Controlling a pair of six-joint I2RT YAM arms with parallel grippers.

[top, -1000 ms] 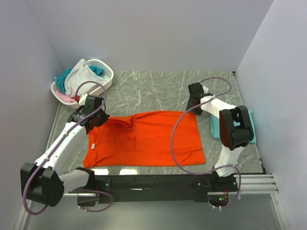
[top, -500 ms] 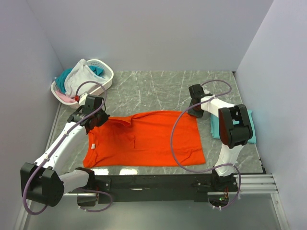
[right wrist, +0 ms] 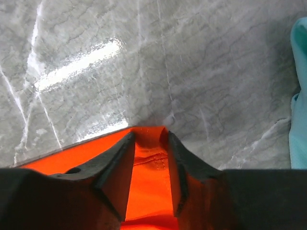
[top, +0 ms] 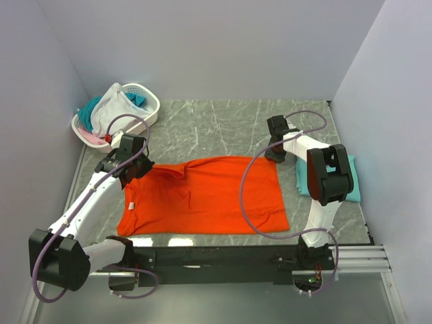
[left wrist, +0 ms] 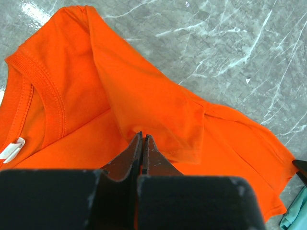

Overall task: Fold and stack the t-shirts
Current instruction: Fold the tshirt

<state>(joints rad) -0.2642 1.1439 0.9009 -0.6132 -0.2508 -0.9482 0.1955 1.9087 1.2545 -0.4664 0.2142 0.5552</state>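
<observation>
Orange cloth t-shirt (top: 202,199), large and plain, spread flat at the middle of the grey marbled table (top: 216,128), collar toward the left arm, hem toward the right arm. Near the collar, far sleeve folded over onto the body.

Left claw (left wrist: 142,139) fully closed, fingertips pressed together and held above the folded sleeve. Not possible to tell whether a pinch of cloth sits between them.

Right claw (right wrist: 148,136) partly open at the far corner of the hem, one finger on each side of the orange corner, not yet clamped on it.

Teal t-shirt (top: 302,179) flat on the table just beside the hem, partly hidden under the right arm.

White perforated plastic basket (top: 154,108) at the far left corner of the table, well apart from the orange cloth t-shirt. Inside, a heap of white garment (top: 111,108), teal garment (top: 91,106) and pink garment (top: 88,137), the white uppermost.
</observation>
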